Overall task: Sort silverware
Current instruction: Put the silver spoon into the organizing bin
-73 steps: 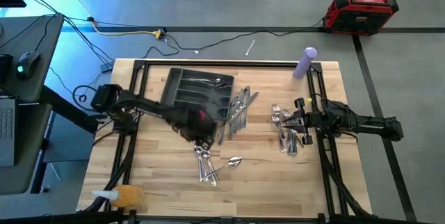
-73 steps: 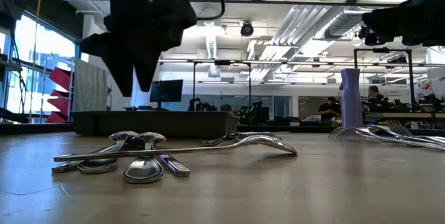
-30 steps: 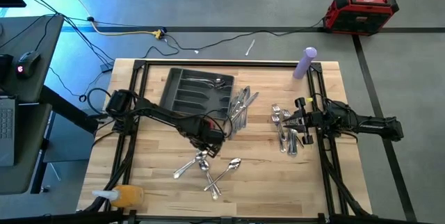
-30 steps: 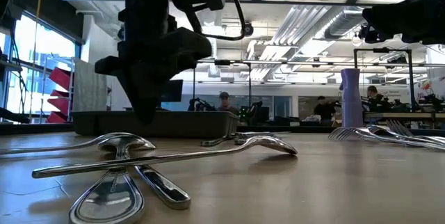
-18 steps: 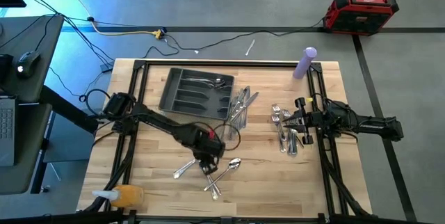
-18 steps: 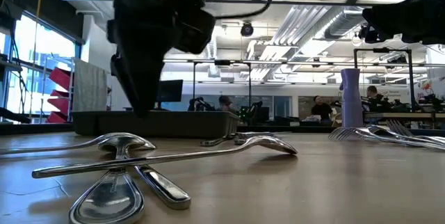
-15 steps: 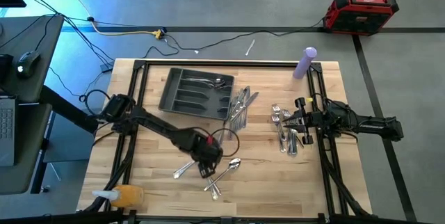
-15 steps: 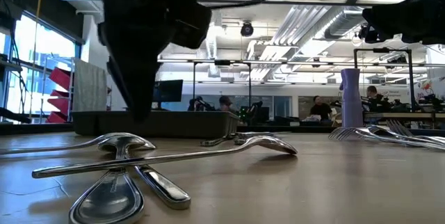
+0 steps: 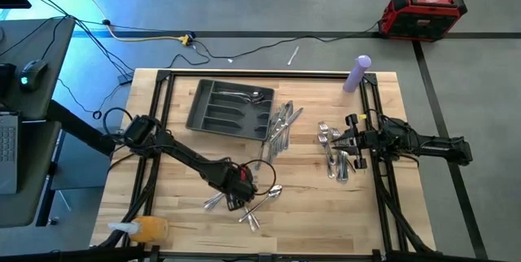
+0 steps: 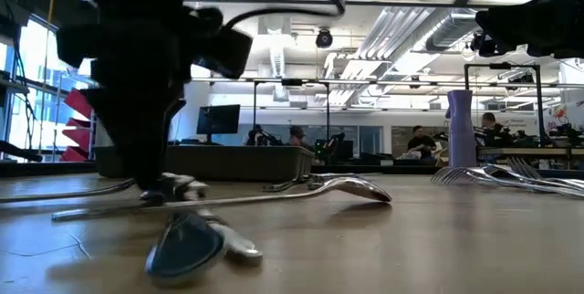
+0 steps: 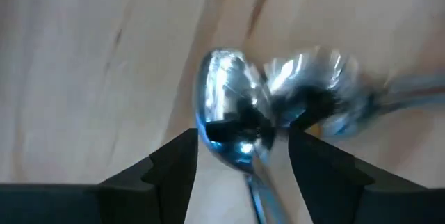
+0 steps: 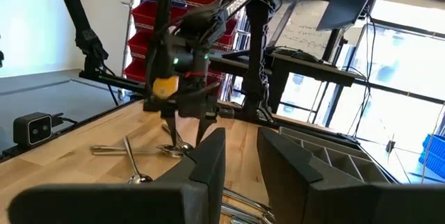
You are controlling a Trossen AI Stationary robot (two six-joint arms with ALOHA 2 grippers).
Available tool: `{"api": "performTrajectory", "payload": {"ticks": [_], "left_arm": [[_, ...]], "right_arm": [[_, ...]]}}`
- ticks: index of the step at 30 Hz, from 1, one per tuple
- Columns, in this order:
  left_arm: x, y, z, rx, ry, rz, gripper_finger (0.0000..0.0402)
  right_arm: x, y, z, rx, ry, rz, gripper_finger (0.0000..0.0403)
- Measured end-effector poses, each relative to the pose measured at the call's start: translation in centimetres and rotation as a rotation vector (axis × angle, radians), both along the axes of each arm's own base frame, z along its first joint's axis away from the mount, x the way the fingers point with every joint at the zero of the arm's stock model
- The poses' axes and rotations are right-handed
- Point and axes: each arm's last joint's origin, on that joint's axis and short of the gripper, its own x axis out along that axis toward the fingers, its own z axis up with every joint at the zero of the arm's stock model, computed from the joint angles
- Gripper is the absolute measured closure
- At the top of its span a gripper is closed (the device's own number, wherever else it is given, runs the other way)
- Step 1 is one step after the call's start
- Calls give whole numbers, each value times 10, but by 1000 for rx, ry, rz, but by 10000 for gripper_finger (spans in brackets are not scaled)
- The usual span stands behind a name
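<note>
Left gripper (image 9: 237, 194): low over the near middle of the wooden surface (image 9: 179, 213), fingers (image 11: 174, 161) spread apart, straddling a spoon bowl (image 11: 226, 123) without clamping it.
Spoons (image 9: 254, 203): small crossed cluster lying flat under and beside the left gripper.
Right gripper (image 9: 350, 141): above the fork pile (image 9: 332, 155) on the right side; fingers (image 12: 208, 158) a narrow gap apart, holding nothing that shows.
Tray (image 9: 230, 109): dark grey, at the far side, some silverware in one compartment.
Loose silverware (image 9: 281, 126): heaped just beside the tray's right edge.
Purple cylinder (image 9: 356, 73): upright at the far right corner.
</note>
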Motion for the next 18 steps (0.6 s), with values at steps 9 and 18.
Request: {"api": "performTrajectory", "payload": {"ticks": [9,18], "left_arm": [[0,1,-9,23,25,27,270],[3,0,-4,25,29,72,394]], "right_arm": [[0,0,0,0,-2,1,329],[0,0,0,1,0,1,329]]}}
